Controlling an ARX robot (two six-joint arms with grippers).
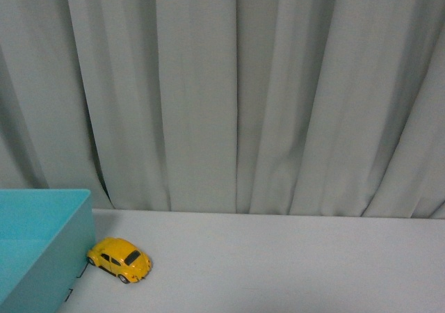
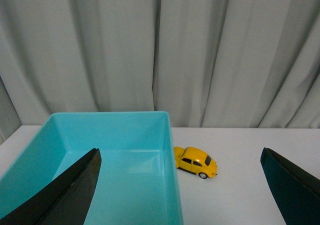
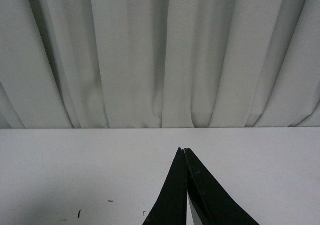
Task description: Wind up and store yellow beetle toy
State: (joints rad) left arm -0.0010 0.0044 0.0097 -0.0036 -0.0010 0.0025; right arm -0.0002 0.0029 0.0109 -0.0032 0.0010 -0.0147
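Observation:
The yellow beetle toy (image 1: 120,259) stands on its wheels on the white table, its nose touching the outer wall of the turquoise bin (image 1: 49,254). It also shows in the left wrist view (image 2: 196,161), beside the bin (image 2: 169,150). My left gripper (image 2: 180,185) is open wide, its black fingers (image 2: 75,190) far apart, above and short of the toy and the bin's edge. My right gripper (image 3: 183,151) is shut and empty over bare table. Neither arm shows in the front view.
A grey pleated curtain (image 1: 236,97) hangs along the table's far edge. The bin's inside (image 2: 105,175) holds nothing that I can see. A few small dark specks (image 3: 79,213) lie on the table in the right wrist view.

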